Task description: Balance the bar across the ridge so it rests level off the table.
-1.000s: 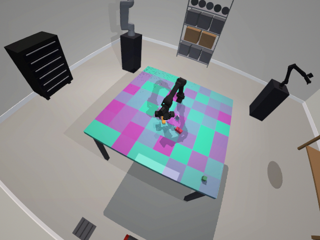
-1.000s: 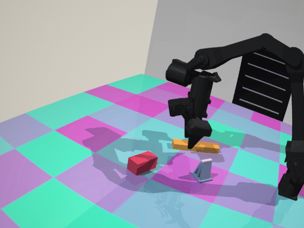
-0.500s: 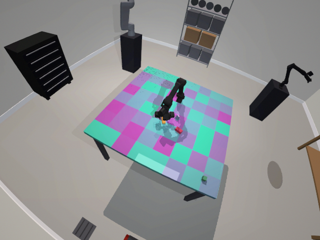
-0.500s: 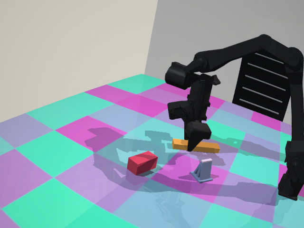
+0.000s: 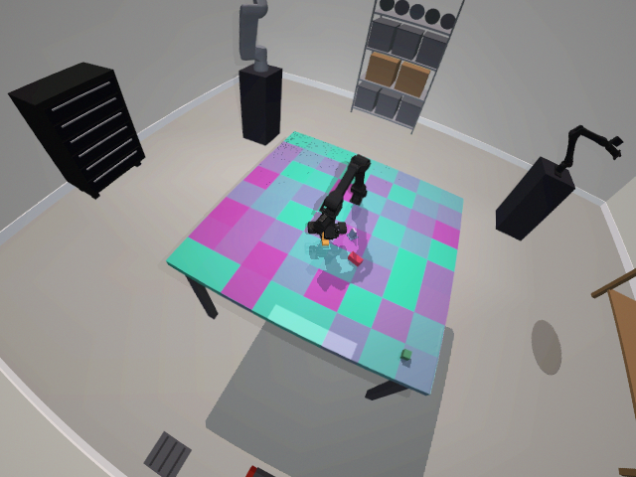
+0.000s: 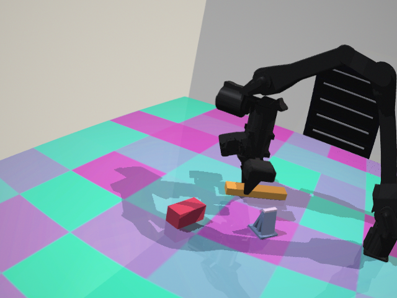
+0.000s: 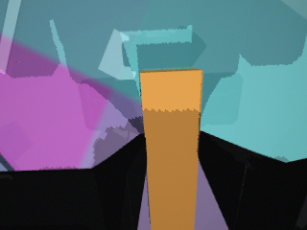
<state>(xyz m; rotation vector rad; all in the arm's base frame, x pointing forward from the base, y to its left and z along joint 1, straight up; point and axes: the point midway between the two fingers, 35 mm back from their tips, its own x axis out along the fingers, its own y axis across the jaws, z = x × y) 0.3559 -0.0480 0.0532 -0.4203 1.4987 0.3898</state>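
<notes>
The orange bar (image 5: 325, 242) (image 6: 269, 191) (image 7: 172, 177) lies low at the table (image 5: 208, 264), and I see no clear gap under it. My gripper (image 6: 246, 189) (image 7: 172, 136) points down and is shut on the bar, with one finger against each long side. In the wrist view one bar end sticks out beyond the fingertips. The ridge (image 5: 352, 234) (image 6: 268, 223) is a small blue-grey stand with a pale top edge. It stands upright apart from the bar, nearer the camera in the exterior view, with nothing on it. The far finger is mostly hidden in that view.
A red block (image 5: 355, 258) (image 6: 185, 213) lies near the ridge, to its left in the exterior view. A small green cube (image 5: 405, 354) is near the front right corner of the table in the top view. The arm reaches over the table from its base.
</notes>
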